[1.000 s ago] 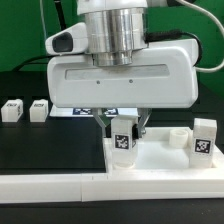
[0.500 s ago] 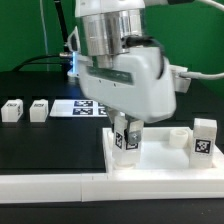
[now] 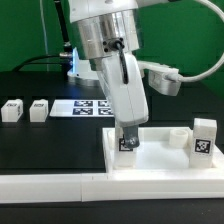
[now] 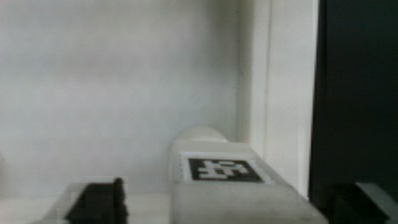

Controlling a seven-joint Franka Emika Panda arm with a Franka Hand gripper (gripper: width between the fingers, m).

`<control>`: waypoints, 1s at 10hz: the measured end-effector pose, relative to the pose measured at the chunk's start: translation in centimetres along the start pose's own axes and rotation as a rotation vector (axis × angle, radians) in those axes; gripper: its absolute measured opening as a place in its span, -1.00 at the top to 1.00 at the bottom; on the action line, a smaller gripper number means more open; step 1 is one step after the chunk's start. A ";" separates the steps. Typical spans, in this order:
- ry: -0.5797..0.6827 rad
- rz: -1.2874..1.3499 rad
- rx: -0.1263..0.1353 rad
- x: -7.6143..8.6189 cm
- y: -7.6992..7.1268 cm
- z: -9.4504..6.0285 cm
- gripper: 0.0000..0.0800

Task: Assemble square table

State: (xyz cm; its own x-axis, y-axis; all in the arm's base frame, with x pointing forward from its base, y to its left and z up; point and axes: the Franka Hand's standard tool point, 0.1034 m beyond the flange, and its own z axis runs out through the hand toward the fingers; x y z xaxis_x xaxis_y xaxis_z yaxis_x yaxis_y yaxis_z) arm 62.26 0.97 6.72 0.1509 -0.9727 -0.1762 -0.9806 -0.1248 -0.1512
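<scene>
The white square table top lies at the front on the exterior view's right, rim up. My gripper reaches down to its near left corner and is open around a white tagged leg block that stands upright in that corner. In the wrist view the same leg shows its tag between my dark fingers, over the white top. A second leg stands on the top's right side, beside a round socket. Two more legs sit on the black table at the left.
The marker board lies flat behind my arm. A long white bar-shaped wall runs along the front edge, touching the table top's front. Dark cables and a fixture stand behind on the left.
My hand has turned about a quarter turn around its vertical axis over the leg, from broadside to edge-on. The leg has stayed in the same corner, its tag now slightly turned.
</scene>
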 end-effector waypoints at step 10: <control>0.062 -1.394 -0.110 0.2 -0.6 -0.3 -0.62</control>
State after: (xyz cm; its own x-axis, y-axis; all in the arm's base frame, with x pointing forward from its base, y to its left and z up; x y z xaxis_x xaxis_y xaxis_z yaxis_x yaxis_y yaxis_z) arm 62.80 0.82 7.08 0.9943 -0.0435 0.0971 -0.0349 -0.9955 -0.0878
